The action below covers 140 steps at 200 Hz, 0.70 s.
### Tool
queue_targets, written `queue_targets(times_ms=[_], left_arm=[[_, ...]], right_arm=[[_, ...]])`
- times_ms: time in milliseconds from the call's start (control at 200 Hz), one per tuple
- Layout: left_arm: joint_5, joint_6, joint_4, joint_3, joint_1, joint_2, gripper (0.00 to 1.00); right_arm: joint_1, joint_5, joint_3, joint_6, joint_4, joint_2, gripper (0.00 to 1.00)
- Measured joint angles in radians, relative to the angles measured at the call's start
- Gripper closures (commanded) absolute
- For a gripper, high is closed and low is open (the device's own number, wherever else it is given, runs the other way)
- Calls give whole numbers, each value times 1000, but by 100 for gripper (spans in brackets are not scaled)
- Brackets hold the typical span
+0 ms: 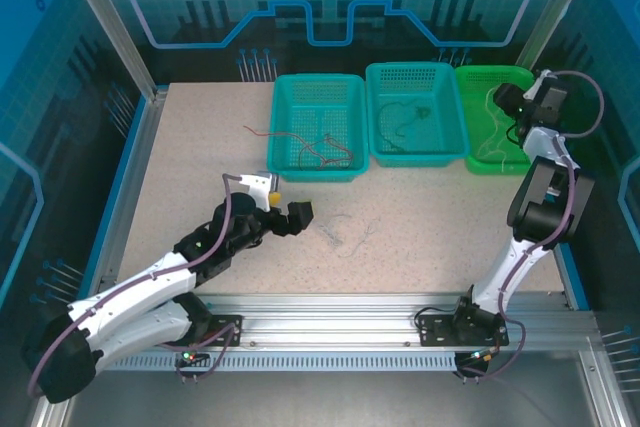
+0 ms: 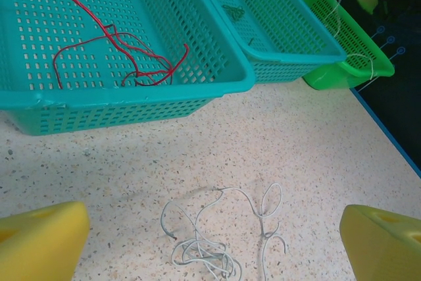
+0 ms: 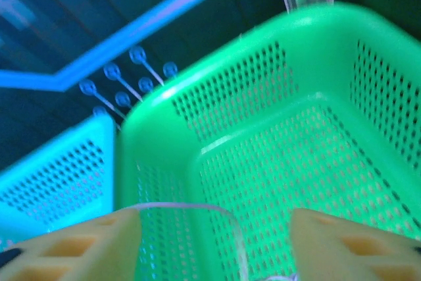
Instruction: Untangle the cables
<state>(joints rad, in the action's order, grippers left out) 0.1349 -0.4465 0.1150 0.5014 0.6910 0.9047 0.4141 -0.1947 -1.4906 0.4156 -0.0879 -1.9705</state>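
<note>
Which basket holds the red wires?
The leftmost teal basket: red wires lie inside. The middle teal basket holds a dark wire, the green basket pale wires.

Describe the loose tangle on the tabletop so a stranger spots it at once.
On the speckled table, find the left teal basket in the far row. Just nearer than its right front corner, a tangle of pale wires lies on bare tabletop. It is whitish and outside any basket, unlike the red wires in that basket.
</note>
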Motion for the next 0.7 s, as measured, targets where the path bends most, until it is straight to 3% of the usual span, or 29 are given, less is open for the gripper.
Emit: queue_targets(times_ms=[210, 325, 460, 565, 700], left_arm=[[0, -21, -14, 9, 0, 75, 2], [-1, -58, -35, 46, 2, 161, 12], [-2, -119, -74, 103, 16, 259, 25], [-14, -167, -96, 154, 23, 347, 34], [-43, -219, -114, 204, 26, 457, 37]], right_arm=[[-27, -27, -16, 3, 134, 37, 33], [-50, -39, 69, 11, 149, 146, 35], [-97, -39, 261, 21, 169, 375, 36], [-191, -16, 446, 31, 179, 607, 37], [-408, 15, 608, 29, 225, 857, 37]])
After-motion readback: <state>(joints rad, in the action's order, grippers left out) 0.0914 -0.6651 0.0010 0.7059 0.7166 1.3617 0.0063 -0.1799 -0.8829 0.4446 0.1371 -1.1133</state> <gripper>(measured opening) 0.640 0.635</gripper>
